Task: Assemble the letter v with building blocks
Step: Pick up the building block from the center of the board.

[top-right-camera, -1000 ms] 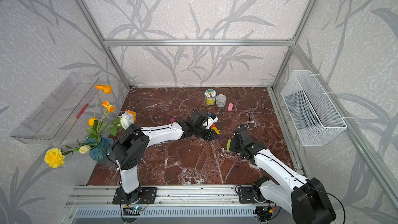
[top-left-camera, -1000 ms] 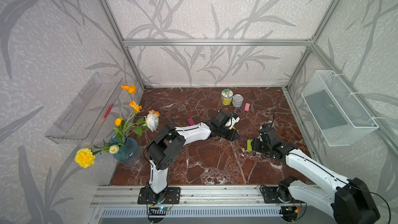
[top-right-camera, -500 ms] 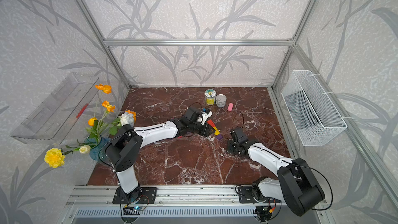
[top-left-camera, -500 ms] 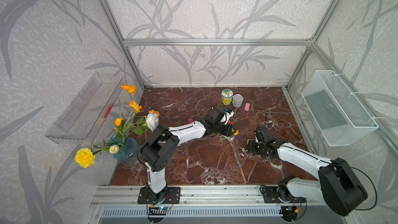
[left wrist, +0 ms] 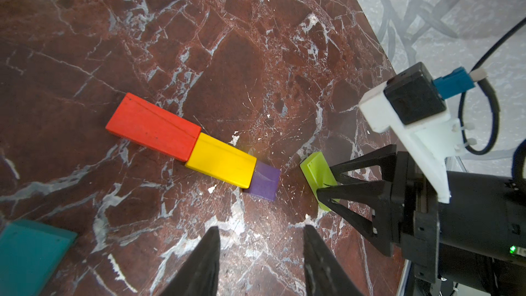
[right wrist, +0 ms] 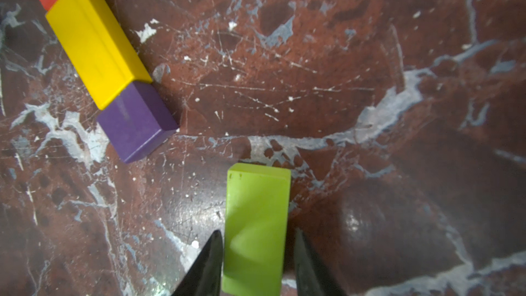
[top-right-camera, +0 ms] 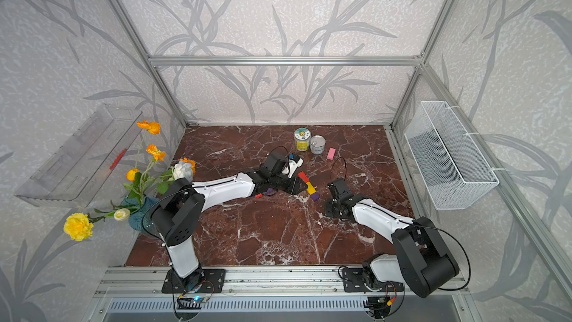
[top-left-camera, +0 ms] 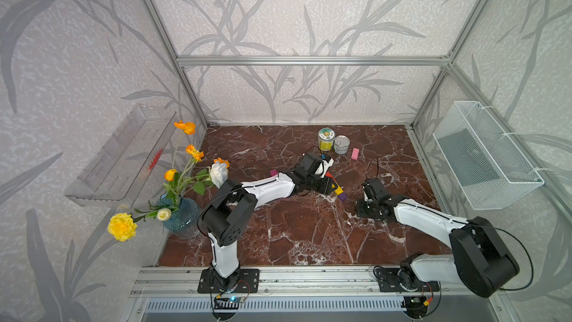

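I take the purple block (left wrist: 263,180) as my mark, since it ends the one finished row. The yellow block (left wrist: 222,162) butts against it and the red block (left wrist: 153,126) butts against yellow, all flat on the counter (left wrist: 256,66). That row reads as one stroke of the v, so purple looks like the corner.

The lime block (right wrist: 256,209) sits just beside purple, not touching it, and at an angle to the row. I judge it is meant to open the second stroke. The right gripper (right wrist: 257,232) straddles lime at the end away from purple. Its jaws stand close on both long sides with a thin gap showing on one, so I cannot tell whether they pinch it. The right arm (top-left-camera: 427,215) lies low and stretched toward purple, wrist close over the counter.

The left gripper (left wrist: 262,229) hangs near purple, off to one side of the row, jaws apart and empty. Its arm (top-left-camera: 269,185) also reaches low, kept clear, I think, to leave lime room.
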You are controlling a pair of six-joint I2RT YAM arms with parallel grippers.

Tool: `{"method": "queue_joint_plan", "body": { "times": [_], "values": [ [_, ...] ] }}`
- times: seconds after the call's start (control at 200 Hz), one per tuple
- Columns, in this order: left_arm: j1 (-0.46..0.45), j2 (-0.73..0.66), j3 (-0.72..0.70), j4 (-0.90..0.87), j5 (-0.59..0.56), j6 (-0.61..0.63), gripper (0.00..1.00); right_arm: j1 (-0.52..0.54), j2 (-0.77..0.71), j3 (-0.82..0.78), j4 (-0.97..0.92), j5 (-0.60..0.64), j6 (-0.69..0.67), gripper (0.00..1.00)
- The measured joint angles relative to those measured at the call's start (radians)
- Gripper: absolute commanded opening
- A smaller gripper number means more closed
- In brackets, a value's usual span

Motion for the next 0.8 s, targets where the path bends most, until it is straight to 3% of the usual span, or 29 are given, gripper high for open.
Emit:
{"method": "queue_joint_plan", "body": {
  "times": [0.205, 0.8],
  "values": [
    [0.001, 0.000, 0.000, -0.011, -0.004, 0.001, 0.47, 0.000, 0.023, 0.022, -0.014, 0.011, -0.014, 0.20],
    [0.005, 0.034, 0.059, -0.065, -0.010, 0.024, 0.45, 0.000, -0.015, 0.058, -0.003, 0.055, -0.035, 0.17]
  ]
}}
